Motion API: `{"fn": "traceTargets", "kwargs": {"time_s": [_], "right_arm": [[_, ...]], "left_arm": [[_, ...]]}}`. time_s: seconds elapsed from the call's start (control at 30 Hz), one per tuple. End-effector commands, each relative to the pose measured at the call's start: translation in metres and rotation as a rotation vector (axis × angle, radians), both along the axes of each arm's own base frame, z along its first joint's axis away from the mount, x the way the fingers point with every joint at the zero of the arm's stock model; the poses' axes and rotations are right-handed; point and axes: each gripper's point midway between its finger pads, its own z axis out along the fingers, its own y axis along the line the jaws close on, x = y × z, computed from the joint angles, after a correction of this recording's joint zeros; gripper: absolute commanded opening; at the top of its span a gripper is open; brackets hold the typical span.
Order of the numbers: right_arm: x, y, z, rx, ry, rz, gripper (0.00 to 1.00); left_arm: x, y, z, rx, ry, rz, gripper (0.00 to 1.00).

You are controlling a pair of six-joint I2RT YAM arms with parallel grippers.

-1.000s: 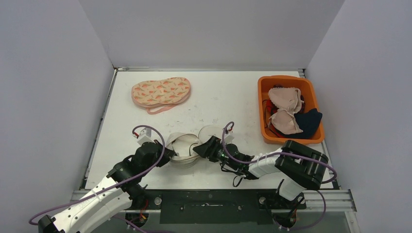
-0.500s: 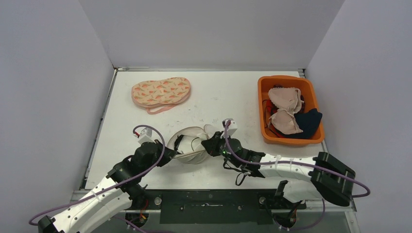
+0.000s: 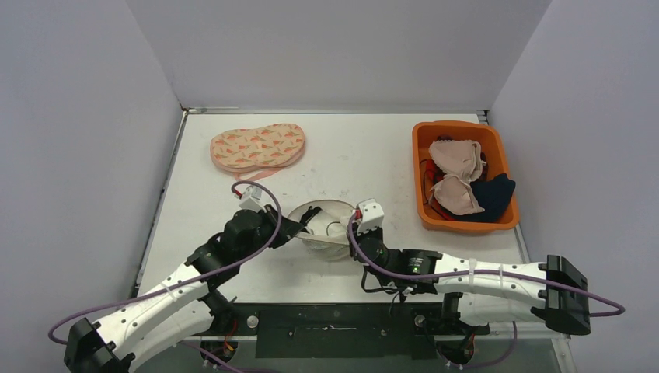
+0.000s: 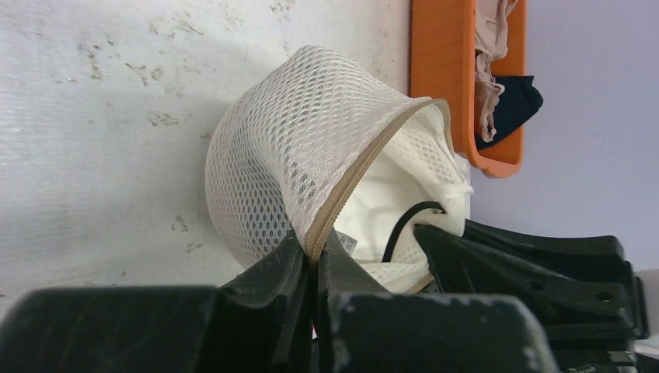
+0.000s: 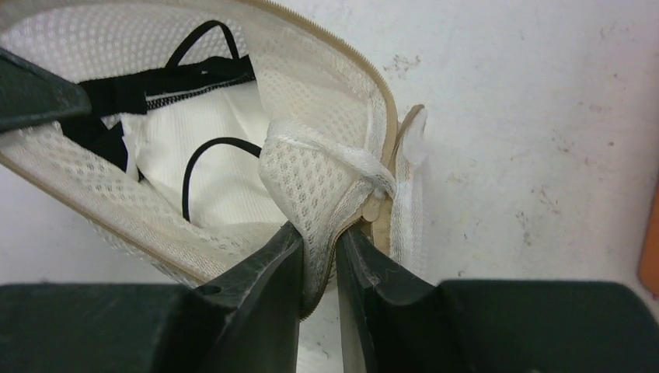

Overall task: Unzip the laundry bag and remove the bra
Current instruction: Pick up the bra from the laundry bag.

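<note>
The left gripper (image 4: 315, 255) is pinched together on the beige zipper tape (image 4: 353, 175) at the rim of the white mesh laundry bag (image 4: 272, 148). The fabric is caught right between its fingertips. Opposite it, across the bag's mouth, the right gripper (image 5: 320, 242) is clamped on a bunched fold of mesh at the rim, close to where the zipper line ends. Between the two grippers the bag gapes open, its mouth stretched into a wide oval above the table (image 3: 350, 155).

The unzipping therefore looks done, or nearly so; how far round the zip has run is hard to tell. Inside the opening, just beyond the right gripper's fingertips, lies the bra (image 5: 183, 76). It shows black straps and a black band against pale fabric, and it sits wholly within the bag. Neither gripper touches it.

What is left is the removal. Both grippers are occupied with the rim, so one would probably have to let go and reach in for a strap while the other keeps the mouth open.

Well off to the right gripper's outer side stands an orange bin (image 3: 418, 175) with other garments. Far beyond the left gripper lies a peach patterned pouch (image 3: 258, 146).
</note>
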Motion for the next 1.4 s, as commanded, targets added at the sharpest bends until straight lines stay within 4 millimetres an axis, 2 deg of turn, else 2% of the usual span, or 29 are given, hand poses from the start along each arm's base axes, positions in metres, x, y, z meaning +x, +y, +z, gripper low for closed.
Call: {"fn": "traceTargets", "kwargs": {"time_s": [0.0, 0.13, 0.3, 0.4, 0.6, 0.77, 0.9, 1.0, 1.1, 1.2, 1.23, 1.37], "right_arm": [[-0.005, -0.015, -0.016, 0.071, 0.029, -0.026, 0.24], [-0.009, -0.017, -0.037, 0.158, 0.099, -0.016, 0.36], [-0.001, -0.016, -0.043, 0.282, 0.165, -0.016, 0.48], [0.003, -0.017, -0.042, 0.31, 0.178, -0.023, 0.52], [0.01, -0.014, -0.034, 0.371, 0.178, -0.027, 0.69], [0.018, -0.011, -0.035, 0.433, 0.231, -0.041, 0.71], [0.025, -0.017, -0.036, 0.457, 0.237, -0.072, 0.67], [0.029, -0.016, -0.04, 0.449, 0.251, -0.072, 0.58], [0.029, -0.012, -0.046, 0.431, 0.275, -0.057, 0.49], [0.026, -0.007, -0.051, 0.417, 0.3, -0.034, 0.48], [0.025, -0.007, -0.052, 0.412, 0.305, -0.031, 0.45], [0.027, -0.018, -0.048, 0.386, 0.267, -0.055, 0.13]], "left_arm": [[0.005, -0.022, 0.005, -0.075, -0.047, -0.07, 0.0], [0.001, -0.028, -0.013, -0.092, -0.022, -0.085, 0.0], [-0.002, -0.03, -0.019, -0.09, -0.019, -0.086, 0.0], [-0.003, -0.03, -0.016, -0.087, -0.026, -0.088, 0.0], [-0.006, -0.031, -0.014, -0.081, -0.034, -0.093, 0.0], [-0.006, -0.032, -0.012, -0.075, -0.036, -0.097, 0.0], [-0.008, -0.032, -0.013, -0.072, -0.036, -0.099, 0.0], [-0.009, -0.032, -0.015, -0.069, -0.036, -0.098, 0.0], [-0.01, -0.031, -0.016, -0.069, -0.035, -0.096, 0.0], [-0.01, -0.031, -0.015, -0.069, -0.038, -0.095, 0.0], [-0.01, -0.03, -0.014, -0.068, -0.039, -0.094, 0.0], [-0.01, -0.03, -0.013, -0.067, -0.043, -0.096, 0.0]]}}
